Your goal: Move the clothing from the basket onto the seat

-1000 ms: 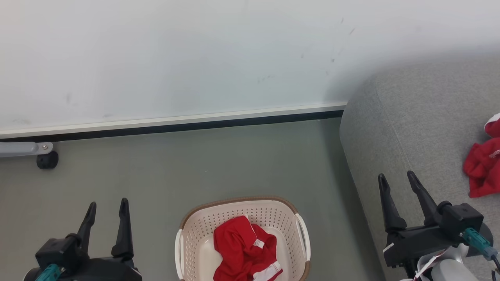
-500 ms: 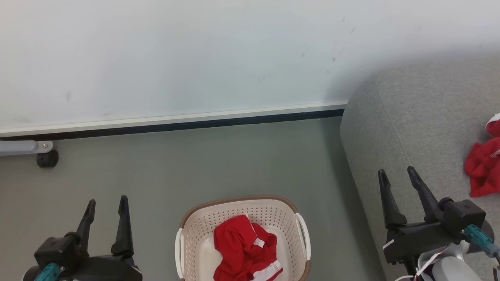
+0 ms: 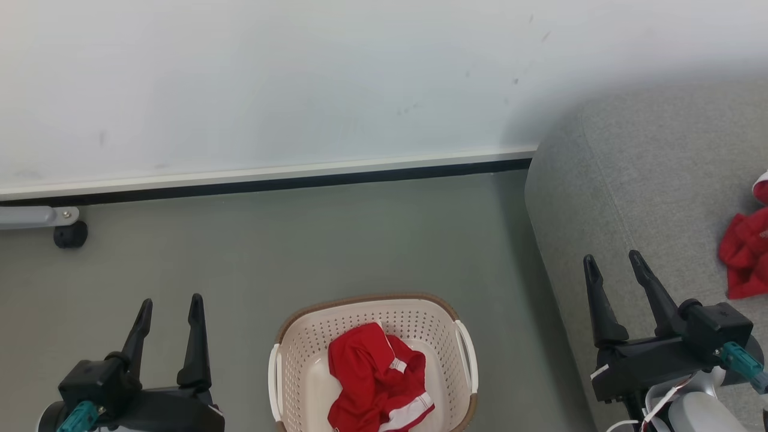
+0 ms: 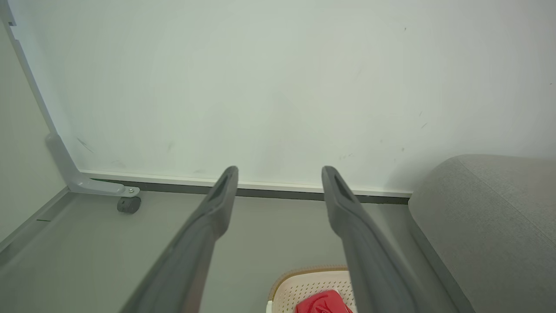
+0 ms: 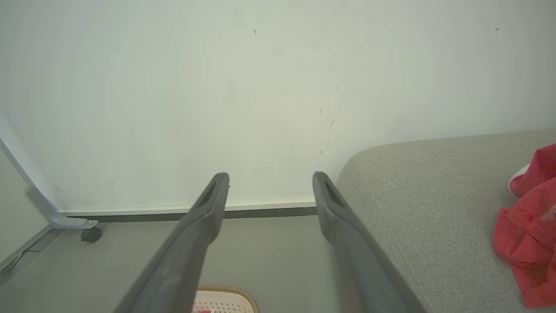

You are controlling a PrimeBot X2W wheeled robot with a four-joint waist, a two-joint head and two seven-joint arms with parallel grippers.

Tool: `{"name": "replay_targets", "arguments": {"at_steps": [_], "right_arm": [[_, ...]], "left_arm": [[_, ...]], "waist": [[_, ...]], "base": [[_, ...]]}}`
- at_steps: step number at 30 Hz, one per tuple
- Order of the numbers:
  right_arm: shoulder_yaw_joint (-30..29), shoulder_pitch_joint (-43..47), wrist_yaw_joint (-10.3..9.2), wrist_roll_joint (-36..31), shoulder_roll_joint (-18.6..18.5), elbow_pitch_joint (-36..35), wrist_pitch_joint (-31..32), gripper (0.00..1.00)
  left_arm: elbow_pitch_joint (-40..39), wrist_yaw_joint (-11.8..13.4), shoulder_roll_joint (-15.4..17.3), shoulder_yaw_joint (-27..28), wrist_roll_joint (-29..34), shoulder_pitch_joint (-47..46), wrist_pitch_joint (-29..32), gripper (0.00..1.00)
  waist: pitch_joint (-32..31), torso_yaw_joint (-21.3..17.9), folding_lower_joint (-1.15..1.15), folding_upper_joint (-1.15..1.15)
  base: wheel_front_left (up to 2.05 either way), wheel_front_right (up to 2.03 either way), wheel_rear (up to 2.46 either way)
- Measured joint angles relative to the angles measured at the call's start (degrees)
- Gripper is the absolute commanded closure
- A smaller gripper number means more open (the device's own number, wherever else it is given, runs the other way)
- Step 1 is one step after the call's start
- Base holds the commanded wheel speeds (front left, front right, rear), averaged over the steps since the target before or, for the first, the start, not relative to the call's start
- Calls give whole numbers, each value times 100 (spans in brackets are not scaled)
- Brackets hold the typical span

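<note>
A cream basket (image 3: 287, 354) with a brown rim sits on the floor at the bottom centre of the head view. Inside it lies a crumpled red garment (image 3: 375, 384) with white bands. The basket's rim (image 4: 304, 278) and the red garment (image 4: 323, 303) peek in at the bottom of the left wrist view. A second red garment (image 3: 746, 258) lies on the grey seat (image 3: 648, 180) at the right, and the right wrist view shows this garment (image 5: 527, 230) on the seat (image 5: 425, 208). My left gripper (image 3: 170, 306) hovers open left of the basket. My right gripper (image 3: 613, 263) is open over the seat's left edge. Both hold nothing.
A pale wall with a white and dark skirting strip (image 3: 270, 180) runs across the back. A grey bar ending in a black caster wheel (image 3: 70, 234) stands at the far left. Grey-green floor (image 3: 300, 240) lies between the wall, the basket and the seat.
The whole head view has shifted slightly, so the camera has moved. Both grippers stay open and hold about the same stance. The garments have not moved.
</note>
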Motion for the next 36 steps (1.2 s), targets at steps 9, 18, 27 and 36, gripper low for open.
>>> {"name": "replay_targets", "arguments": {"at_steps": [9,18,27,36], "right_arm": [[-23,-142,-7,34,19,-322,56,0],[-86,-537,-49,27,34,-725,112,0],[-78,-1003,-58,-73,88,-1112,191,0],[2,-1630,-82,-154,200,-1471,256,0]], "left_arm": [[-40,0,-97,-42,158,-179,38,0],[37,3,-241,-285,319,-722,169,0],[554,-7,-370,-579,456,-1375,365,0],[1139,-163,-372,-928,732,-2023,563,0]], "waist": [[343,-33,0,0],[932,-110,1,0],[1650,-233,1,1],[2403,-419,2,1]], "base": [[0,0,0],[0,0,0],[0,0,0],[0,0,0]]}}
